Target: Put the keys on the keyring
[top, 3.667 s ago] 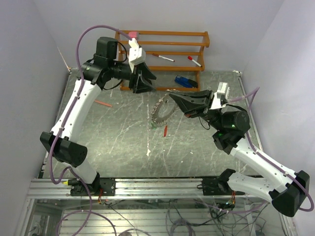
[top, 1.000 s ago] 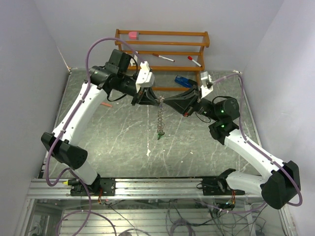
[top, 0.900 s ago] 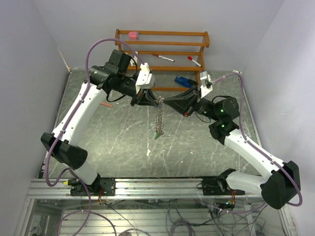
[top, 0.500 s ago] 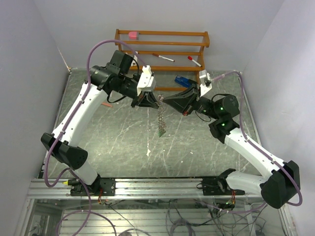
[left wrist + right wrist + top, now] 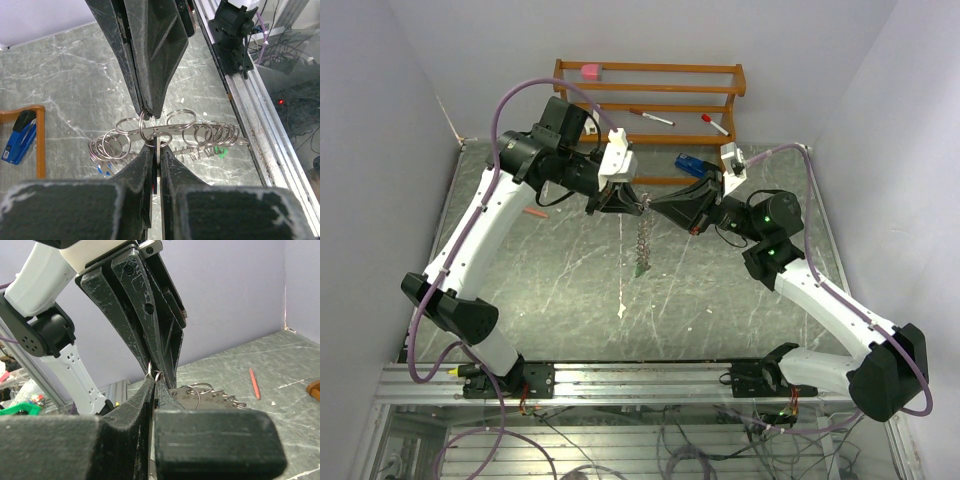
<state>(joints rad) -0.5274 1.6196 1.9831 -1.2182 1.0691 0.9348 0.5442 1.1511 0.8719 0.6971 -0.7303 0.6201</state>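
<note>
The keyring [image 5: 642, 238] hangs edge-on in mid-air over the table's middle, held up between both grippers. In the left wrist view it is a flat grey strip [image 5: 175, 136] fringed with small split rings; a green tag [image 5: 220, 150] and a blue tag [image 5: 102, 171] dangle below it. My left gripper [image 5: 157, 145] is shut on a thin flat metal piece with a touch of red, seemingly a key, right at one small ring. My right gripper [image 5: 148, 112] comes in from opposite, shut on the ring's rim [image 5: 156, 378]. Both sets of fingertips nearly touch [image 5: 645, 203].
A wooden rack [image 5: 650, 92] stands at the back with two red-capped pens [image 5: 651, 118] and a pink block [image 5: 589, 71]. A blue object [image 5: 692, 163] lies by the rack. A red pen [image 5: 532, 212] lies on the table at left. The metal rail [image 5: 640, 380] runs along the near edge.
Since several seconds ago the keyring was lowered in mid-air and my left gripper closed in on it. Over the last second the hanging ring swung slightly; both grips hold.
</note>
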